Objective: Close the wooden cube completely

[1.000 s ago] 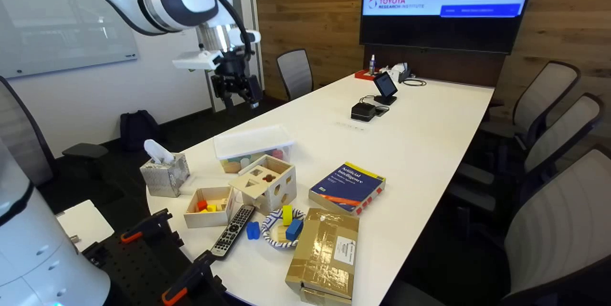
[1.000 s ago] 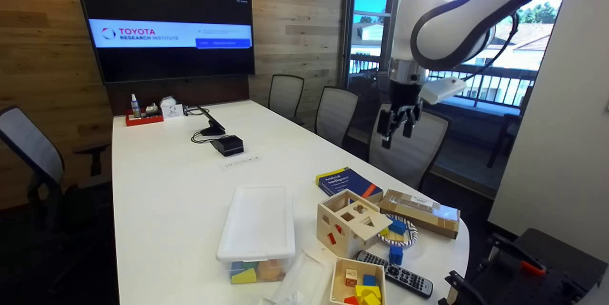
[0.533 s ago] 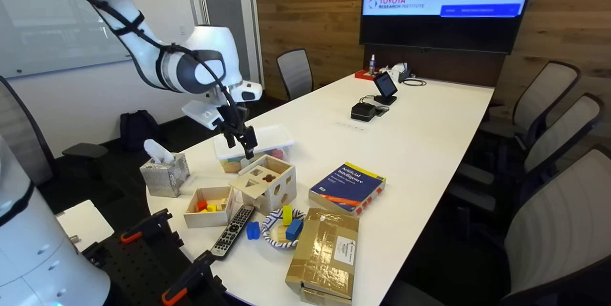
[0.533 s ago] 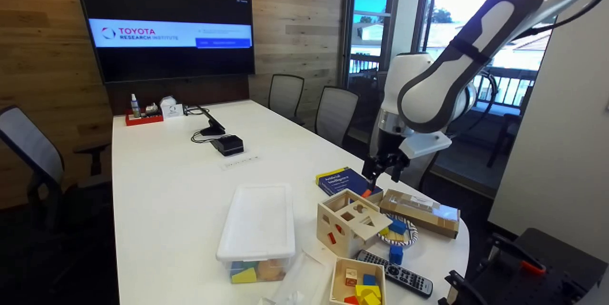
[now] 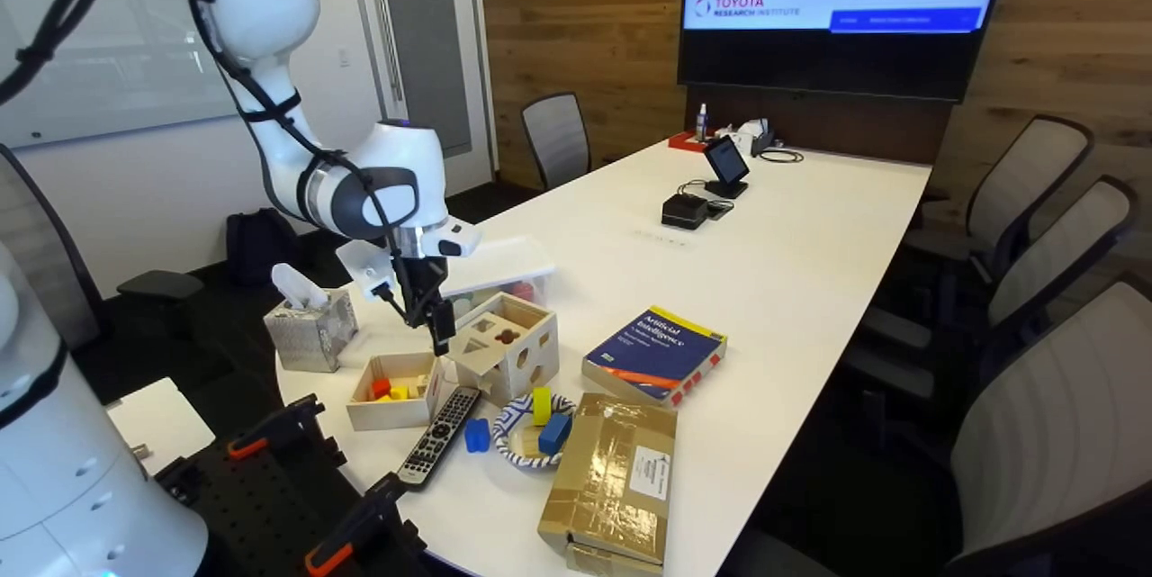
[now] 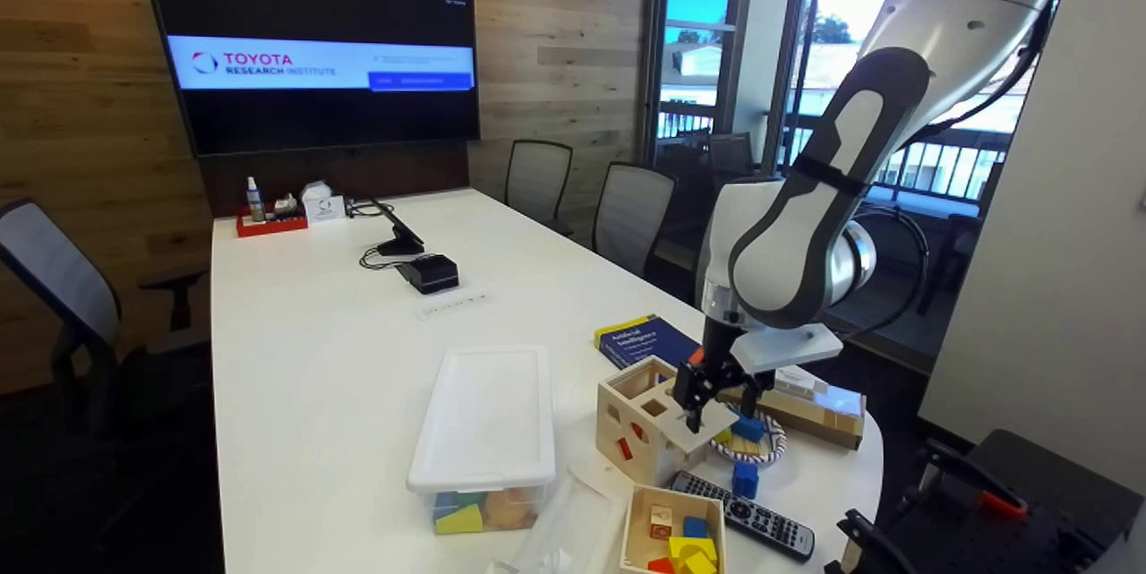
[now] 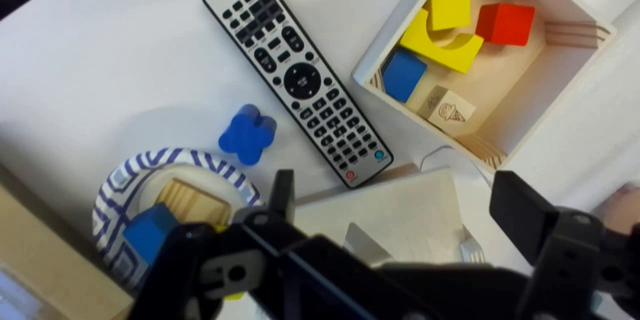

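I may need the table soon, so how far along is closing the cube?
Done: the lid covers part of the top of the cube. In hand: the gripper is open by the lid's overhanging end, holding nothing; whether it touches the lid is unclear. Left: probably sliding the lid inward, since in both exterior views it juts past one side and leaves a gap on top.
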{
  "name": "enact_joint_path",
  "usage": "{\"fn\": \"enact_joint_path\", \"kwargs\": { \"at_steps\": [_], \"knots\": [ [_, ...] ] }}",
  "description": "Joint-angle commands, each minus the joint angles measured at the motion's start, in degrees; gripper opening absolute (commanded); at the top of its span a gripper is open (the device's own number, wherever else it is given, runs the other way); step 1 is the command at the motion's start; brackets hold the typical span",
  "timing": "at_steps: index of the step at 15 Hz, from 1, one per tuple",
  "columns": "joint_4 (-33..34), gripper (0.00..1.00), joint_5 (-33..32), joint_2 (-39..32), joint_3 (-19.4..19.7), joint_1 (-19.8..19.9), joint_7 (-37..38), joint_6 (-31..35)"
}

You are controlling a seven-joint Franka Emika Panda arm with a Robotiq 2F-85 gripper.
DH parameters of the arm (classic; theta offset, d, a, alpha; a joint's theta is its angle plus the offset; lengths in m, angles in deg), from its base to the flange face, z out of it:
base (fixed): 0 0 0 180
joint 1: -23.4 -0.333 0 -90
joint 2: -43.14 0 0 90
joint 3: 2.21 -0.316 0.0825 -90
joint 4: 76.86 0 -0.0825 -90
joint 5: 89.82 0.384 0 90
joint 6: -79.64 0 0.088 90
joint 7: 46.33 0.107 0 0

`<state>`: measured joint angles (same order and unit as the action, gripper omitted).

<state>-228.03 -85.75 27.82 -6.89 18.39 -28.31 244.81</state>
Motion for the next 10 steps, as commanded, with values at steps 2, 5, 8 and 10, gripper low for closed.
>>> {"fn": "enact_joint_path", "kwargs": {
  "at_steps": [2,5,8,10],
  "knots": [
    [1.52,1.00,7.22,-4.91,-2.51,0.28,-0.74,1.10],
    [2.71,1.00,9.97,-8.77,-3.00,1.22,-1.51,2.46],
    [3.58,1.00,10.45,-11.34,-2.28,1.50,-1.63,3.84],
    [4.09,1.00,9.37,-12.71,-0.81,0.93,-1.28,4.78]
  ]
}}
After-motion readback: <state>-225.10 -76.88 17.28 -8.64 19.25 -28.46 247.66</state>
